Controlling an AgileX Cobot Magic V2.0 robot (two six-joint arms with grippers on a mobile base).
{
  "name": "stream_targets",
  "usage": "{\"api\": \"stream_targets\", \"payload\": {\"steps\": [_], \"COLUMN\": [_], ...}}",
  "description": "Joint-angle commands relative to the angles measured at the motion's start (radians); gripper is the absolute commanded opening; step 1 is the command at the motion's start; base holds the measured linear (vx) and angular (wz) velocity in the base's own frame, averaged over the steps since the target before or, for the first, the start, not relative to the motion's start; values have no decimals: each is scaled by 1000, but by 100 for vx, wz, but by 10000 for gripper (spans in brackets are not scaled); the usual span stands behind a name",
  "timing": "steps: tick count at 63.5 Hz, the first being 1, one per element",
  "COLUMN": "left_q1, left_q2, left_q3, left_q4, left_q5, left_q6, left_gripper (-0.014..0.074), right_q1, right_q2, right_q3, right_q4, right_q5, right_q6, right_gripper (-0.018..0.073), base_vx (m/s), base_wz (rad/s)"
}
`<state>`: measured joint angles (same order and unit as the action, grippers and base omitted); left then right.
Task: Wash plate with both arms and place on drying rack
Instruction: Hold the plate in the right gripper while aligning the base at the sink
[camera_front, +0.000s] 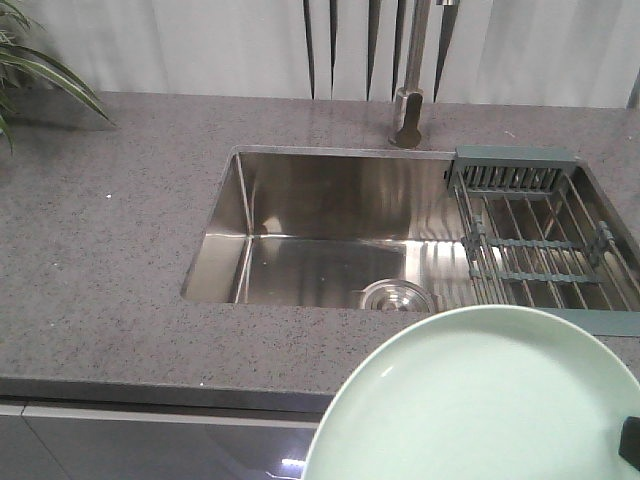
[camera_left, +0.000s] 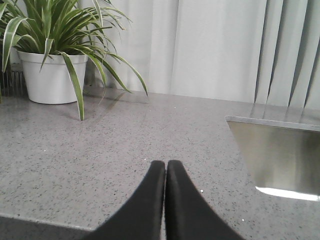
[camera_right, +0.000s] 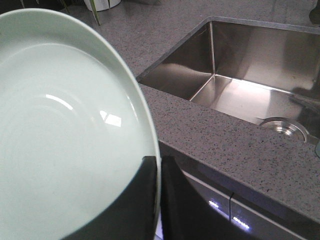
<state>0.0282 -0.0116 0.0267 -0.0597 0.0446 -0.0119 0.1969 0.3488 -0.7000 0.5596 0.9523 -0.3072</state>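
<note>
My right hand (camera_right: 158, 167) is clamped on the rim of the plate (camera_right: 60, 130), holding it up in front of the sink (camera_front: 300, 190). My left hand (camera_left: 165, 167) is pressed together, empty, left of the sink.

A kitchen: steel sink (camera_front: 330, 200), faucet (camera_front: 408, 115) and wire drying rack (camera_front: 540, 243) set in a speckled grey countertop (camera_front: 100, 260).

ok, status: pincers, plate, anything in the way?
Left pincer shut, empty, over counter. Right pincer shut on plate rim, short of sink. Nothing blocking sink or drying rack.
</note>
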Motion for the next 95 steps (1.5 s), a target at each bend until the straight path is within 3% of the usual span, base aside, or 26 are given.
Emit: {"api": "stream_targets", "payload": {"steps": [1, 95], "left_q1": [-7, -7], "left_q2": [-13, -13], "left_q3": [-25, -25], "left_q4": [-9, -9], "left_q5": [-76, -76], "left_q6": [-5, -5], "left_gripper": [-6, -6], "right_q1": [-3, -3], "right_q2": [11, 11], "right_q3": [-23, -23], "right_q4": [28, 28], "right_q5": [-68, -68], "right_q6": [-4, -4], "right_gripper": [-1, -1], "base_vx": [6, 4], "base_wz": [0, -1]}}
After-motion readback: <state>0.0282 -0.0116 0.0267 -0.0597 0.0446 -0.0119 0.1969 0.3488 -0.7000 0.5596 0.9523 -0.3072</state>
